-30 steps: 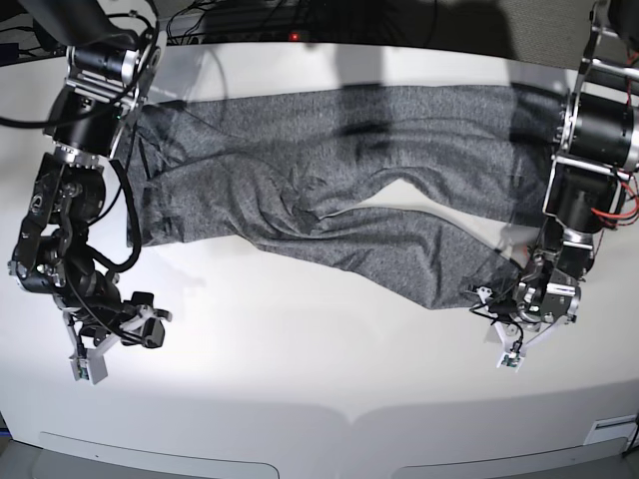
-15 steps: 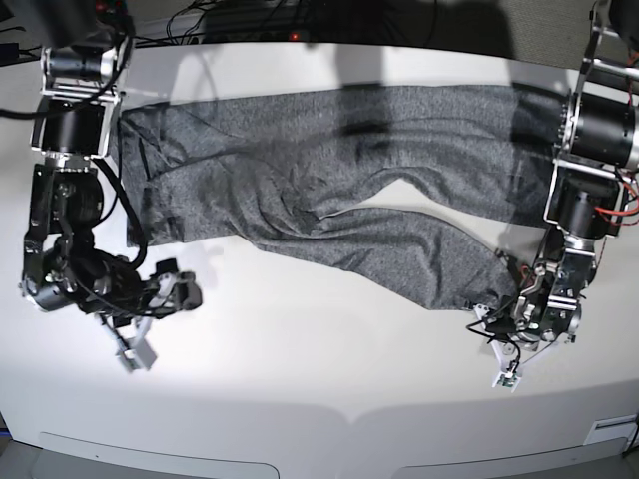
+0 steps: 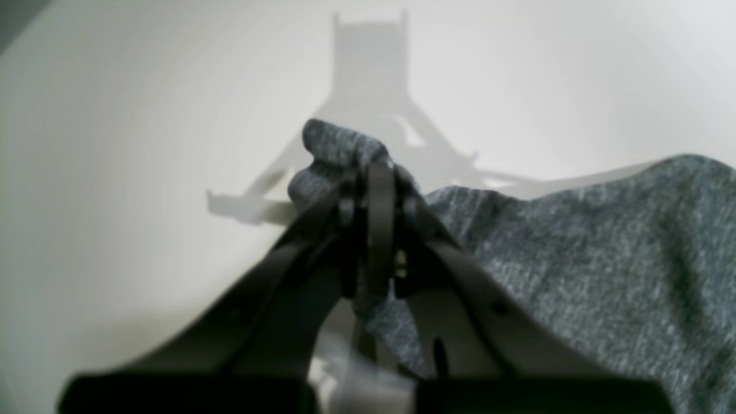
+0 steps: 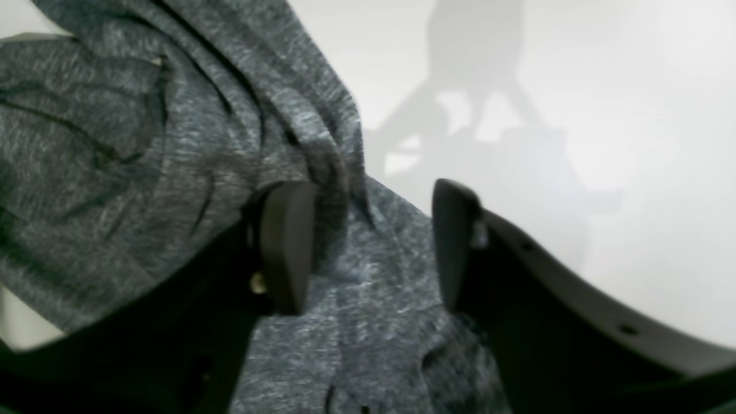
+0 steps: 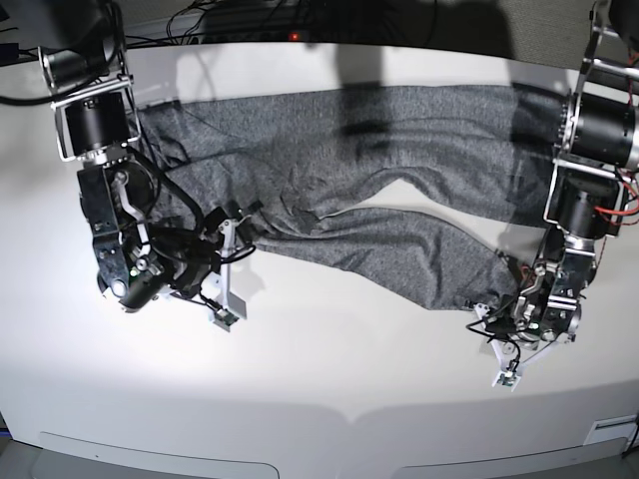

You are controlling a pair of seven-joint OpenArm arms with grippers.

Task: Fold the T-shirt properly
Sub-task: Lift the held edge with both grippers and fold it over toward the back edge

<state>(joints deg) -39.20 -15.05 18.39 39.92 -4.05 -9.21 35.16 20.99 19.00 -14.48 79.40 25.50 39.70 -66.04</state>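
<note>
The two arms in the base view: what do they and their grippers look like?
Both arms are black cylindrical segments joined by silver metal brackets. The left arm carries red wires beside its joints; the right arm has black cables looping along it. Each ends in slim fingers, dark in the wrist views, with a small white part near the gripper.

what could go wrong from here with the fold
1. The left gripper pinches only a small tip of the shirt, so the fabric may slip out when pulled.
2. The right gripper is open over bunched folds, so closing could catch several layers instead of one edge.
3. The shirt is creased in the middle, so a fold now could trap the wrinkles.
</note>
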